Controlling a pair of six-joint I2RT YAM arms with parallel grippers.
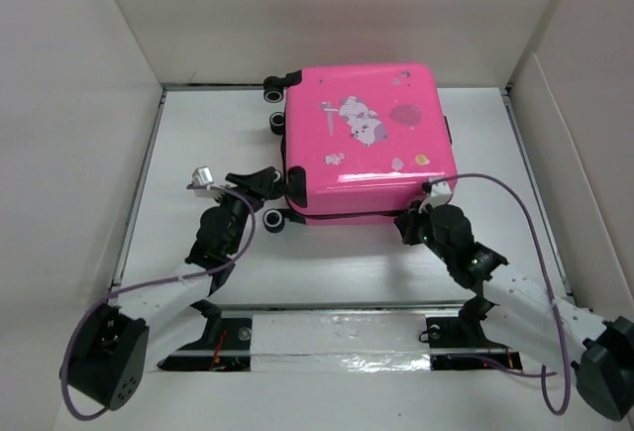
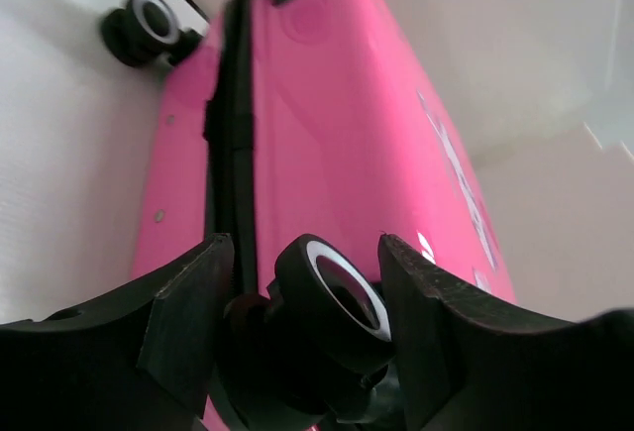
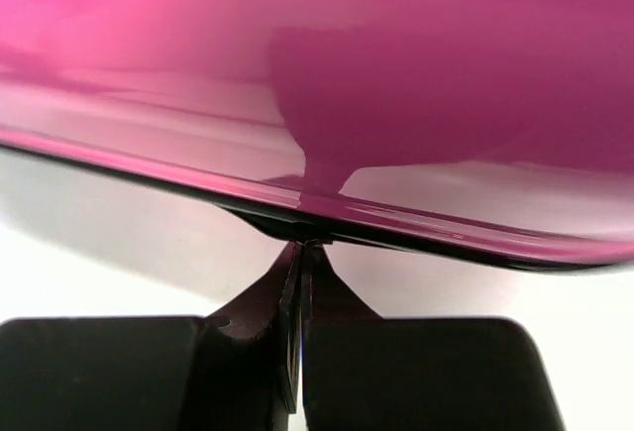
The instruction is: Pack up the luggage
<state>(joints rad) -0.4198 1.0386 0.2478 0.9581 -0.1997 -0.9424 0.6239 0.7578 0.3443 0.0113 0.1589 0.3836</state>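
A white table (image 1: 198,139) carried the luggage (image 1: 362,134), closed and lying flat. At the luggage's near-left corner the left gripper (image 2: 302,248) stood part-spread, a finger on either side of a black wheel (image 2: 337,297). At its near-right corner the right gripper (image 3: 300,253) was pinched tight, tips against the black zipper trim (image 3: 416,238).

Light: bright, even, overhead.
Glare: sheen across luggage (image 1: 367,134) top.
Shadow: soft, under its near edge.
Blur: right wrist view, close up.
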